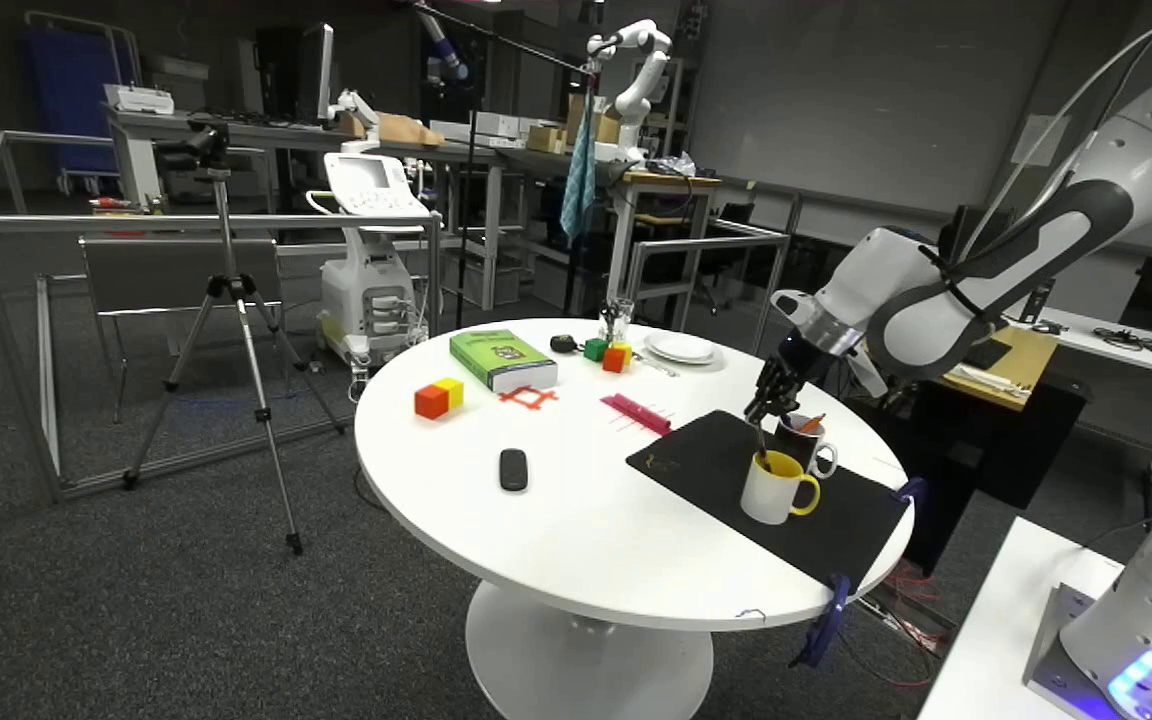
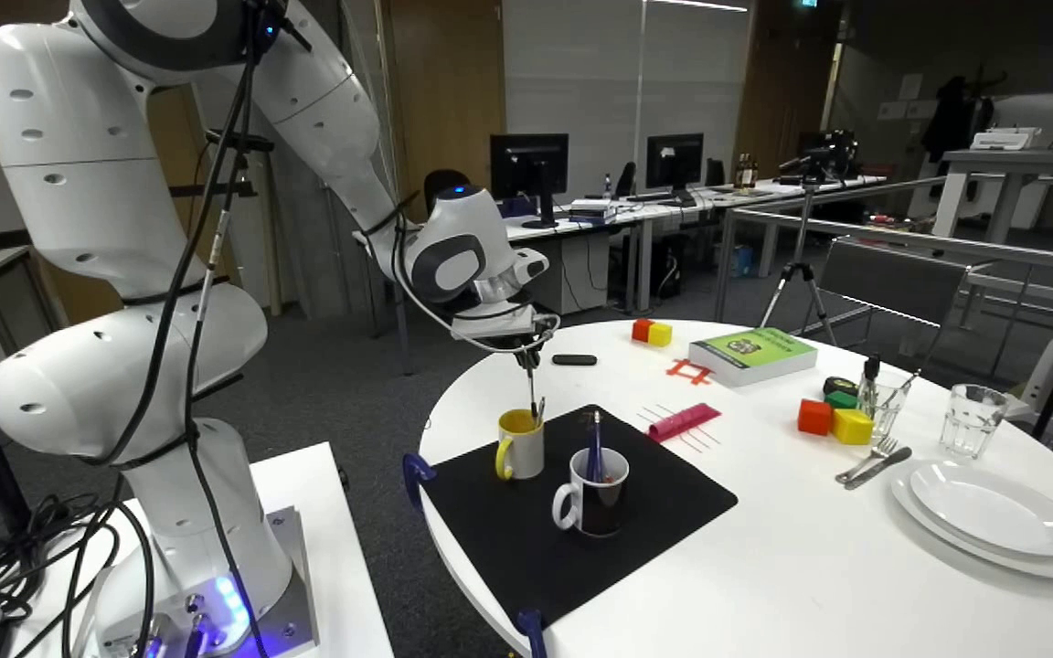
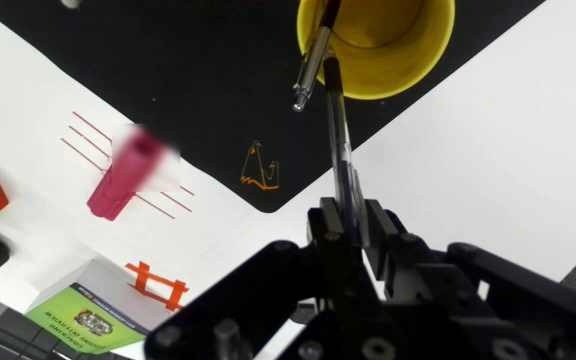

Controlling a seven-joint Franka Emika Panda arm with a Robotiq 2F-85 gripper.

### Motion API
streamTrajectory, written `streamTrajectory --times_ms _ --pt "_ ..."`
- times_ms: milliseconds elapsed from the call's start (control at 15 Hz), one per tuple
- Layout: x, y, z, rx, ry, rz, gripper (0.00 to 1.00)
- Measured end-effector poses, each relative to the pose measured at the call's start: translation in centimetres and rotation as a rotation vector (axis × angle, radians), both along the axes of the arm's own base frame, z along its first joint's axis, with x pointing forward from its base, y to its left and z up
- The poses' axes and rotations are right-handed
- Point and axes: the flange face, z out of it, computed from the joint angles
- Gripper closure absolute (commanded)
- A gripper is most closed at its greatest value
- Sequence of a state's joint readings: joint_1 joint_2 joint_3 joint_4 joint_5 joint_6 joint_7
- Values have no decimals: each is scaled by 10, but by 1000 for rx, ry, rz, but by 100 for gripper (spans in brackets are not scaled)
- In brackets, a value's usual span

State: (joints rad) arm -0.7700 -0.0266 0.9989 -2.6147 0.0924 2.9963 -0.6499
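Pen [image 3: 338, 120] held by gripper [image 3: 354, 220], end inside mug [image 3: 388, 75], wrist-view upper right; insertion or lift-out apparently in hand, vertical path needed.

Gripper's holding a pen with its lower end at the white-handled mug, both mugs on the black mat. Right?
Wrong mug: the pen has its lower end at the yellow-lined mug, not the white-handled mug, as the wrist view shows. The rest is right: the gripper holds it, and both mugs are on the black mat.
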Motion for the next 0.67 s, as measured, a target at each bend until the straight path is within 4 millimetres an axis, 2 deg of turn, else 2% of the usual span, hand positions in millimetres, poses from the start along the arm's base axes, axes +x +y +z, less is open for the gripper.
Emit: streamTrajectory --times_ms 400,667 --pt "14 -21 33 102 -94 -95 96" --pt "18 -38 75 192 -182 -152 96"
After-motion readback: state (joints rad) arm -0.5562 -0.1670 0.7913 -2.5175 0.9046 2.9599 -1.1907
